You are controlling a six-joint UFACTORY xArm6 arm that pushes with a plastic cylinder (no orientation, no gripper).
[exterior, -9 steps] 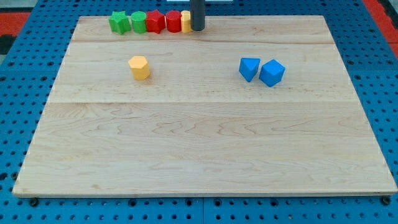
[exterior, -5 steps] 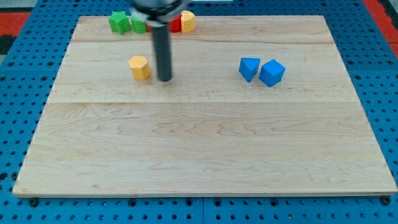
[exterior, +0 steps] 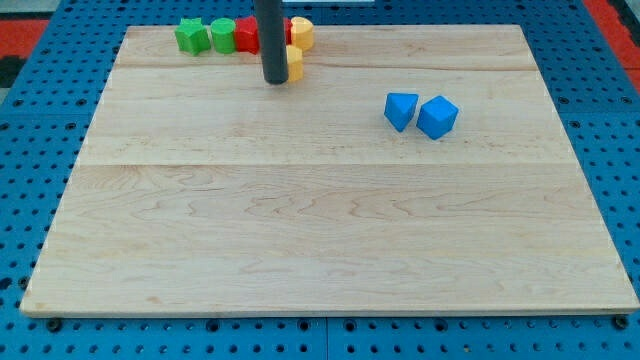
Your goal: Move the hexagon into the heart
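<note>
The yellow hexagon (exterior: pixel 295 63) lies near the view's top, just below the yellow heart (exterior: pixel 302 31); I cannot tell if they touch. My tip (exterior: pixel 274 81) rests on the board right against the hexagon's left side. The dark rod hides the hexagon's left part.
A row of blocks runs along the board's top edge: a green block (exterior: pixel 191 35), a second green block (exterior: pixel 222 35), a red block (exterior: pixel 247 35) and another red one (exterior: pixel 288 27), partly hidden by the rod. Two blue blocks (exterior: pixel 401 109) (exterior: pixel 437 116) sit together at the right.
The yellow hexagon has moved up and to the right, from the board's left part to just below the heart. My tip has gone from its right side to its left side.
</note>
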